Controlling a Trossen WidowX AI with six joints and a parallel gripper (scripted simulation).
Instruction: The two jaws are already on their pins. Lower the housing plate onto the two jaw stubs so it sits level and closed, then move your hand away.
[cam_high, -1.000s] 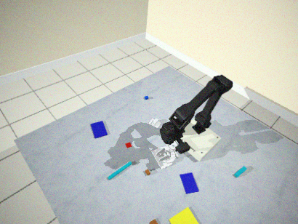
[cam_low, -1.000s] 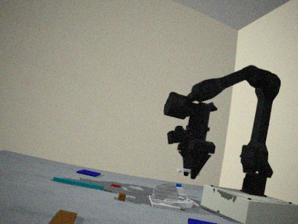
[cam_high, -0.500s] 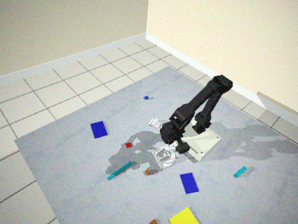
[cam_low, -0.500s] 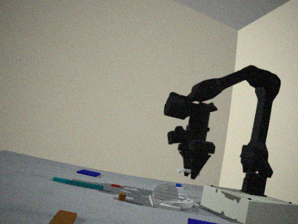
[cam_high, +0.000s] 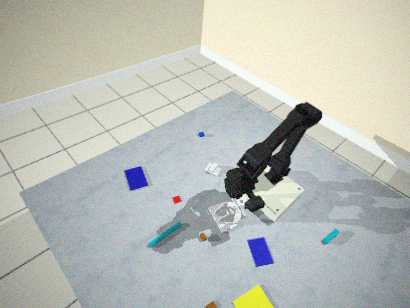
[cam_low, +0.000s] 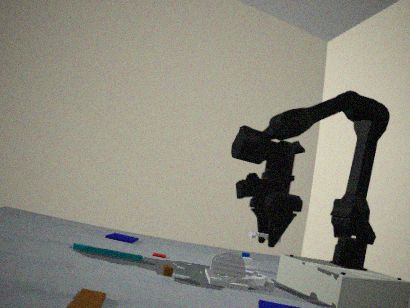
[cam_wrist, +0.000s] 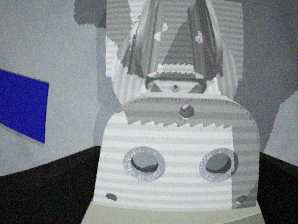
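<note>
Gripper (cam_high: 248, 199) (cam_low: 266, 243) (cam_wrist: 178, 159) clamps the housing plate (cam_low: 256, 234) (cam_wrist: 175, 150) by its edges, above the jaw assembly (cam_high: 226, 215) (cam_low: 235, 274) (cam_wrist: 172, 60). I'd centre the two holes over the stubs, keep it level, and lower slowly. The white base's interior is partly hidden; I can't tell its contents.

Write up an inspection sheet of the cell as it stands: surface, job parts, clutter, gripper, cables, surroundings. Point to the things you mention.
Surface: grey-blue mat (cam_high: 100, 210), shadowed around the job parts.
Job parts: housing plate (cam_wrist: 175, 142) held above the jaw assembly (cam_wrist: 175, 70) (cam_high: 227, 216), not seated.
Clutter: blue panels (cam_high: 136, 178) (cam_low: 122, 238) (cam_wrist: 25, 106), teal bar (cam_high: 165, 235) (cam_low: 107, 252), red piece (cam_high: 176, 199) (cam_low: 159, 255), yellow panel (cam_high: 254, 299).
Gripper (cam_low: 266, 243): shut on the housing plate.
Cables: nothing seen.
Surroundings: tiled floor (cam_high: 50, 135), plain walls (cam_high: 300, 45) (cam_low: 125, 110).
</note>
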